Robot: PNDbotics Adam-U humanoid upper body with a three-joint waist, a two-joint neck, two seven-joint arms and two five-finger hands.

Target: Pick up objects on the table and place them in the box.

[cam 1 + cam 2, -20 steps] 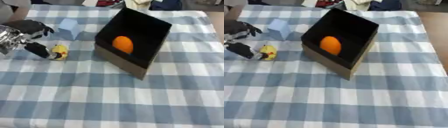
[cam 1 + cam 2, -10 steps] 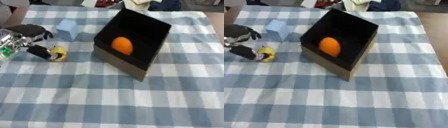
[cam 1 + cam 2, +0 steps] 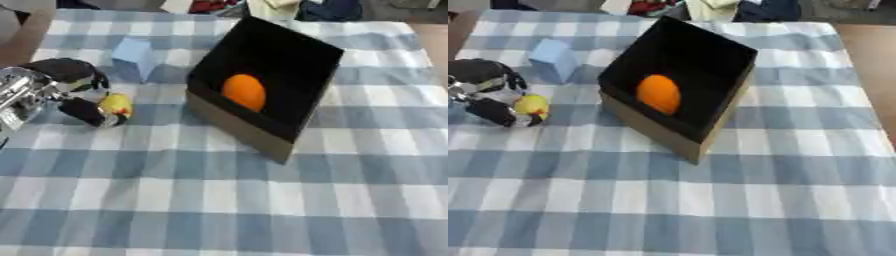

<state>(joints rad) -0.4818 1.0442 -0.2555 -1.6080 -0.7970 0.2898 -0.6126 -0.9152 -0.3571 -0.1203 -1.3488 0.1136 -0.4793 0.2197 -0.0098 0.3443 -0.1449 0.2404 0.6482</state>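
Plainly, left robot hand (image 3: 74,92) curled around yellow object (image 3: 115,106), no writing legible

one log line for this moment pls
left robot hand: closing on yellow toy | orange: in box | blue block: on table | right robot hand: unseen

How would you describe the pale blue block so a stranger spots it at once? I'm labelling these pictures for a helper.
Start at the black box standing open on the blue checked tablecloth. Look to its left, toward the far edge: the pale blue block stands there alone. Unlike the small yellow object at the left hand nearer the camera, or the orange inside the box, it is angular and untouched.
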